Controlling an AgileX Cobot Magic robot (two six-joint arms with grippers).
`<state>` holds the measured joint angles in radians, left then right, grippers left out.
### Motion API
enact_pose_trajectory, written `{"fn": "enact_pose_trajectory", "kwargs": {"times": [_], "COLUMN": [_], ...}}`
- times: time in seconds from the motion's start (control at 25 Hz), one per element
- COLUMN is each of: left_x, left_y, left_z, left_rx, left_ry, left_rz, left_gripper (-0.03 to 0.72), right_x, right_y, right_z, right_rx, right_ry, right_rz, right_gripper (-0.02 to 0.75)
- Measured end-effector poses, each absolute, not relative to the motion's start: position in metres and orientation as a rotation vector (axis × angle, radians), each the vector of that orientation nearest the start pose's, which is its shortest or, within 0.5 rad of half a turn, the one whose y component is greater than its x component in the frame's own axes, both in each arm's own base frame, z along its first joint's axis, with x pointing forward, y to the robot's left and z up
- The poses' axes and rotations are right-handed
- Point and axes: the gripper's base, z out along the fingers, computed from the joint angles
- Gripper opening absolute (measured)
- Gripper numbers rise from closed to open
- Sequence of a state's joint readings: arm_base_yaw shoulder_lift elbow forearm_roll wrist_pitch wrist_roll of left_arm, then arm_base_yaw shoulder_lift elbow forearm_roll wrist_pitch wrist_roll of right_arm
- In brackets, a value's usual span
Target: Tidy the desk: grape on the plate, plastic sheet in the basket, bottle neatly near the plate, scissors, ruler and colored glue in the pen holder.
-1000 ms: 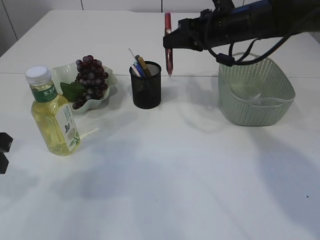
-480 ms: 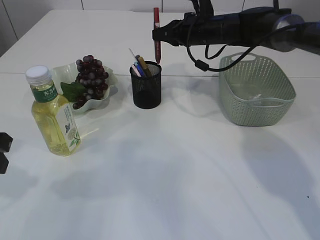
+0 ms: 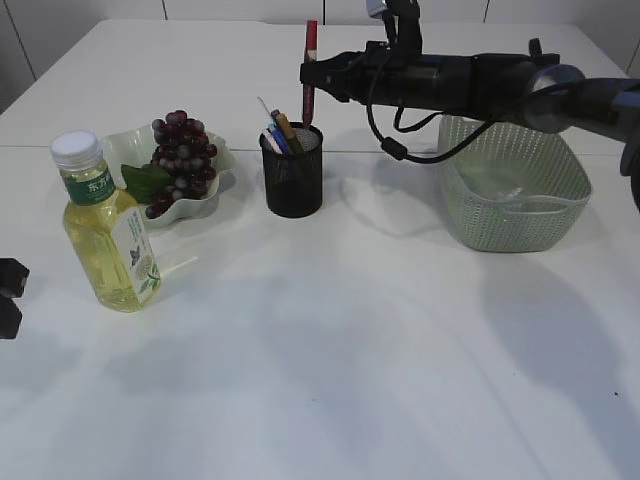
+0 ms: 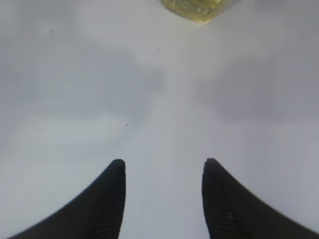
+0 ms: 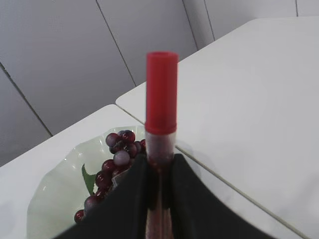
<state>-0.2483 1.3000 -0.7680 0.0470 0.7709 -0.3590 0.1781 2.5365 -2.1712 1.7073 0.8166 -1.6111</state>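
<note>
My right gripper (image 3: 316, 76) (image 5: 159, 164) is shut on the colored glue (image 3: 310, 60) (image 5: 161, 94), a red-capped tube held upright. Its lower end reaches the rim of the black mesh pen holder (image 3: 292, 180). Several items (image 3: 277, 130) stick out of the holder; I cannot tell which are the scissors or the ruler. The grape bunch (image 3: 183, 150) (image 5: 115, 155) lies on the pale green plate (image 3: 122, 148) (image 5: 50, 194). The bottle (image 3: 104, 228) (image 4: 193, 7) stands upright in front of the plate. A clear plastic sheet (image 3: 497, 183) lies in the green basket (image 3: 520, 225). My left gripper (image 3: 6, 300) (image 4: 163, 162) is open and holds nothing, low over the table.
My right arm (image 3: 470, 78) stretches from the right over the basket's back rim. The table's far edge and a seam run behind the plate and holder. White tabletop (image 3: 350, 350) fills the foreground.
My right arm has carried the glue leftward, from right of the pen holder to over it. The tube's lower end now sits at the holder's rim. The left gripper has stayed still.
</note>
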Motion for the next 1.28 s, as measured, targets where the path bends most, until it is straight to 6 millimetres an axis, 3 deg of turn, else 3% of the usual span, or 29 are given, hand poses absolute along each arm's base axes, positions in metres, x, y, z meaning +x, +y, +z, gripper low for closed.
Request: {"fn": "enact_pose_trajectory", "kwargs": {"times": [0.16,0.4,0.52,0.64,0.84,1.0,1.28], "left_x": [0.223,0.223,0.224,0.223,0.223,0.223,0.223], "left_y": [-0.054,-0.054,-0.054,-0.054,-0.052,-0.051,-0.051], "left_z": [0.232,0.232,0.232,0.232,0.232,0.232,0.232], "left_rx": [-0.115,-0.115,-0.115,-0.115,-0.103,-0.091,-0.092], "left_ry": [2.780,2.780,2.778,2.782,2.786,2.787,2.789], "left_rz": [-0.101,-0.101,-0.102,-0.100,-0.081,-0.063,-0.063], "left_gripper": [0.362,0.362,0.362,0.362,0.363,0.362,0.362], "right_x": [0.543,0.543,0.544,0.543,0.520,0.497,0.458], "right_y": [0.166,0.166,0.165,0.161,0.142,0.121,0.093], "right_z": [0.189,0.188,0.186,0.187,0.222,0.252,0.316], "right_rx": [-0.639,-0.640,-0.614,-0.579,-0.589,-0.452,-0.311], "right_ry": [1.640,1.640,1.668,1.825,2.245,2.538,2.630], "right_rz": [0.948,0.951,0.955,0.915,0.705,0.500,0.219], "right_gripper": [0.190,0.414,0.449,0.458,0.446,0.423,0.417]}}
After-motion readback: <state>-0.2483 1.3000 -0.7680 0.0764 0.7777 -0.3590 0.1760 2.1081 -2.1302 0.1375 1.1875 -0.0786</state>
